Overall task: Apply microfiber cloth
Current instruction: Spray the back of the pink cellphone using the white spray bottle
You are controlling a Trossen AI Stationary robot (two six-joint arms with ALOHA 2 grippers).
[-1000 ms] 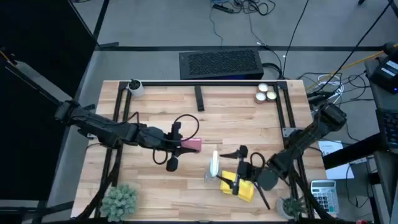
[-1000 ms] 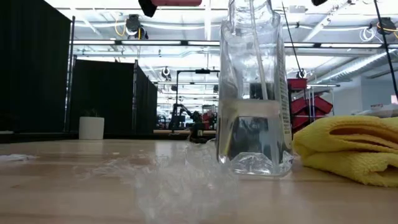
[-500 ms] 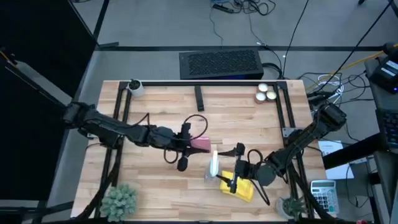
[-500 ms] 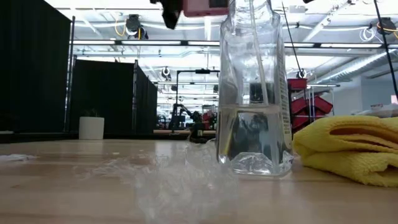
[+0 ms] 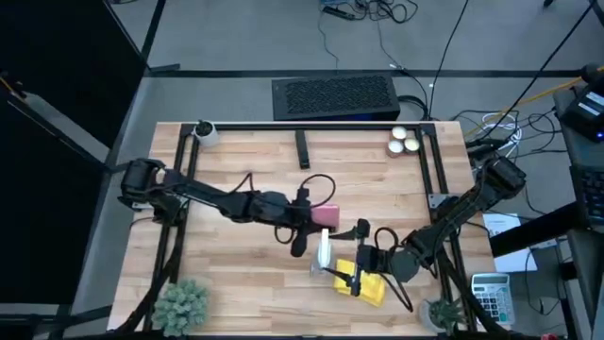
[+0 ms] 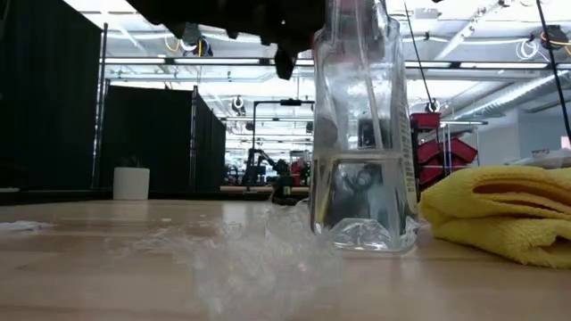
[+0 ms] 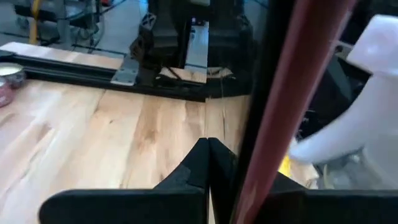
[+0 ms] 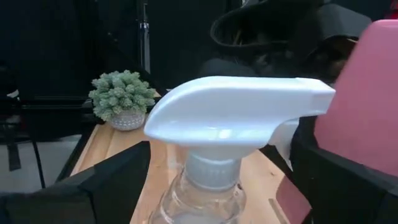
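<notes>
The yellow microfiber cloth (image 5: pixel 370 285) lies folded on the table near its front edge, also in the low view (image 6: pixel 500 214). Just left of it stands a clear spray bottle (image 5: pixel 323 250) with a white head (image 8: pixel 236 109). My right gripper (image 5: pixel 359 255) is open and level, and the bottle head is just ahead of its fingertips. Its near finger (image 5: pixel 354 280) is over the cloth; I cannot tell whether they touch. My left gripper (image 5: pixel 304 221) reaches in from the left, shut on a flat pink thing (image 5: pixel 327 215) beside the bottle head. My left gripper pinches the flat pink thing between its two fingers at the end nearest the arm (image 7: pixel 249 168). The fingers come level from the table's left. The thing sticks out ahead of the fingers (image 7: pixel 186 174), lifted clear of the table.
Small potted plants stand at the near left (image 5: pixel 179 302) and near right (image 5: pixel 439 312) corners. Three small tins (image 5: pixel 404 142) sit at the far right, a white cup (image 5: pixel 204 130) at the far left, a black bar (image 5: pixel 302 149) at the far middle. Crumpled clear film (image 6: pixel 241 254) lies left of the bottle.
My left gripper has carried the pink thing toward the table's right edge, from the table's middle up to the spray bottle's head, keeping it clear of the table. The bottle and the cloth have stayed where they were.
</notes>
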